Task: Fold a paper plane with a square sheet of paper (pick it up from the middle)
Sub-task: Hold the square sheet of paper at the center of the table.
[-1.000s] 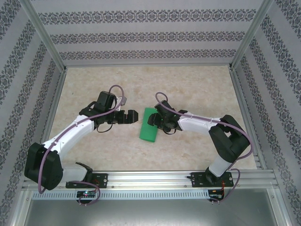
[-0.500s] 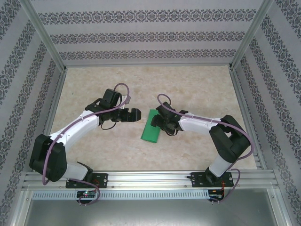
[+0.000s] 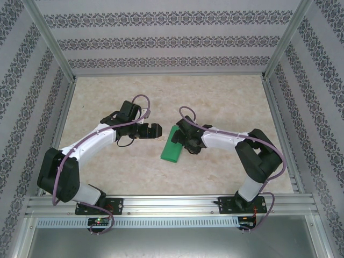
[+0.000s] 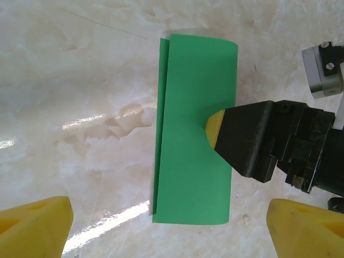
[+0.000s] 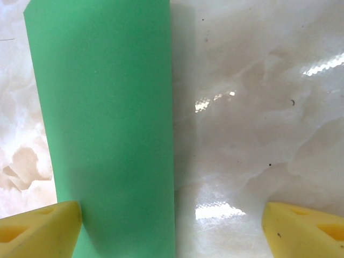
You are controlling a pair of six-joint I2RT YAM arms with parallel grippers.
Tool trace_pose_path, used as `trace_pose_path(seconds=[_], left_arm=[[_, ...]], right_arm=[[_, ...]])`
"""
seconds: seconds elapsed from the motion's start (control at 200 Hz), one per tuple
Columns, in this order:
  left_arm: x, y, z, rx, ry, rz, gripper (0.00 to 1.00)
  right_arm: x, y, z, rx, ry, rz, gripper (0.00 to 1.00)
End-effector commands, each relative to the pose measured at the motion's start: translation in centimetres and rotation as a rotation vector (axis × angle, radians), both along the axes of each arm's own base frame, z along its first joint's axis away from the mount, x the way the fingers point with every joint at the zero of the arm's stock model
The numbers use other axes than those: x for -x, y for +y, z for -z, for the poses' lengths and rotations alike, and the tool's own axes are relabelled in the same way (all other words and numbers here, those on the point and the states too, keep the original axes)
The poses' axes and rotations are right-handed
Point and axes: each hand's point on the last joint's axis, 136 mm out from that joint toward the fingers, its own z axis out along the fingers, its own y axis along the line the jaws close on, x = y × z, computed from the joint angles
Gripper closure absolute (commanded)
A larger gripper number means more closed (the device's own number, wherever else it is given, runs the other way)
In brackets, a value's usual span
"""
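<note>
The square sheet of paper (image 3: 172,145) is bright green and lies folded over into a long rectangle on the marble table, between the two arms. In the left wrist view the paper (image 4: 193,129) shows a rounded fold on its right side and offset edges on its left. One yellow fingertip (image 4: 214,128) of the right gripper rests on that fold side. My left gripper (image 3: 155,130) hovers just left of the sheet, open and empty (image 4: 169,231). My right gripper (image 3: 183,141) is open (image 5: 172,231), one pad (image 5: 40,228) at the paper's (image 5: 107,123) edge, the other over bare table.
The marble table (image 3: 215,97) is boxed in by patterned walls and aluminium posts. A metal rail (image 3: 172,207) carrying both arm bases runs along the near edge. Open tabletop lies behind and in front of the paper.
The right gripper's jaws have spread wider and the paper's curled top layer has settled flatter. The left arm has swung in, bringing its gripper slightly closer to the sheet.
</note>
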Motion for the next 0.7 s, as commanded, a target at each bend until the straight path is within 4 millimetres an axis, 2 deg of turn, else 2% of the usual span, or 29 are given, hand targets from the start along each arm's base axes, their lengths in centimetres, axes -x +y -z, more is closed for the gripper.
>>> trace_pose_path(seconds=[0.0, 0.2, 0.365, 0.445, 0.594, 0.699], left_arm=[[-0.4, -0.7, -0.7, -0.001, -0.04, 0.039, 0.07], [-0.4, -1.3, -0.6, 0.027, -0.036, 0.055, 0.12], [-0.4, -1.4, -0.2, 0.03, -0.017, 0.055, 0.18], [-0.4, -1.5, 0.0, 0.033, -0.012, 0.055, 0.25], [-0.6, -1.5, 0.4, 0.032, -0.003, 0.043, 0.28], [-1.0, -1.7, 1.0, 0.034, 0.014, 0.031, 0.38]], right_arm=[[-0.1, -0.3, 1.6, 0.047, 0.029, 0.019, 0.12], [0.6, -0.7, 2.3, 0.129, 0.083, -0.014, 0.12], [0.9, -0.6, 3.0, 0.136, 0.095, -0.027, 0.13], [1.0, -0.7, 3.2, 0.145, 0.105, -0.036, 0.13], [1.2, -1.1, 3.5, 0.164, 0.117, -0.037, 0.15], [1.3, -1.0, 3.6, 0.159, 0.12, -0.04, 0.14]])
